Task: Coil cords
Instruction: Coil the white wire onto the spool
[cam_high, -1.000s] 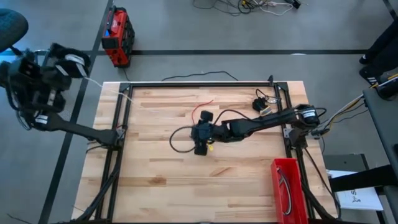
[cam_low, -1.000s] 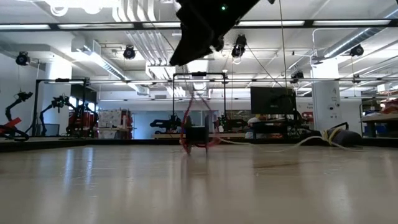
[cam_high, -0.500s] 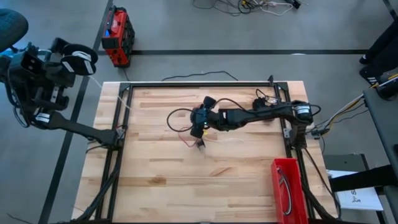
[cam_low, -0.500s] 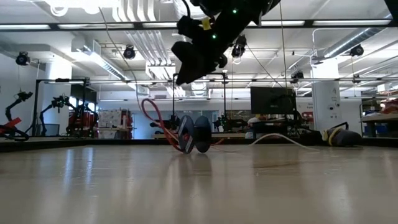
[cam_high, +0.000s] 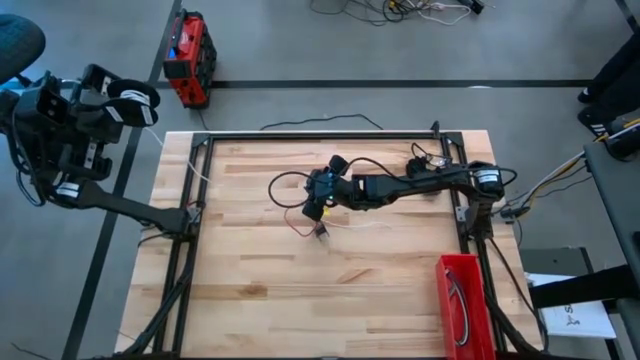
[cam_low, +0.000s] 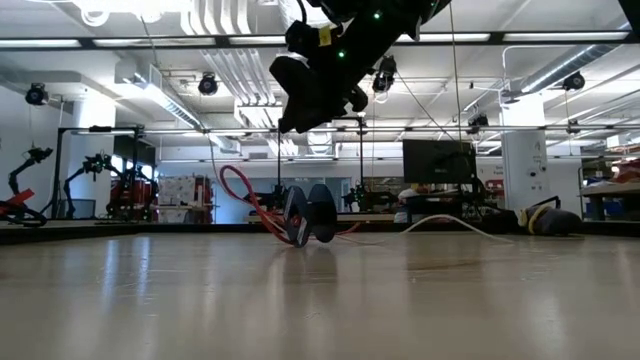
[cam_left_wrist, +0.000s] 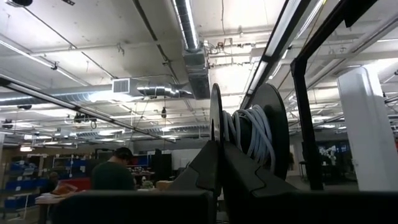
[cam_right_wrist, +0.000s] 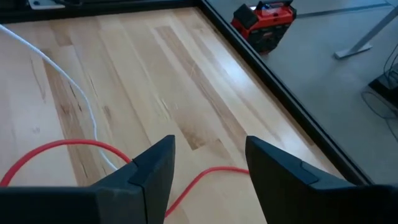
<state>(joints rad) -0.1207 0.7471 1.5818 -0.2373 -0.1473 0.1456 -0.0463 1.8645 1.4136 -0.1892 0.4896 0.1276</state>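
**A:** Where are the arms?

**B:** In the overhead picture, the right tool (cam_high: 318, 192) hovers above the middle of the wooden worktop (cam_high: 260, 280), fingers (cam_right_wrist: 152, 171) spread apart, grasping nothing. The left tool (cam_high: 128, 100) sits at upper left, off the worktop, clenched on a spool (cam_left_wrist: 249, 140) wound with white cord (cam_left_wrist: 252, 127).

**A:** And the other cords?

**B:** A red cord (cam_high: 300, 222) and a black spool lie beneath the right tool.

A wooden table (cam_high: 250, 290) of pale planks, edged by a dark metal frame (cam_high: 320, 134), carries the things. Near its middle lie a red cord (cam_high: 300, 222) and a small black spool, with a white cord (cam_right_wrist: 74, 93) trailing across the planks. A red bin (cam_high: 462, 300) sits at the table's right front corner
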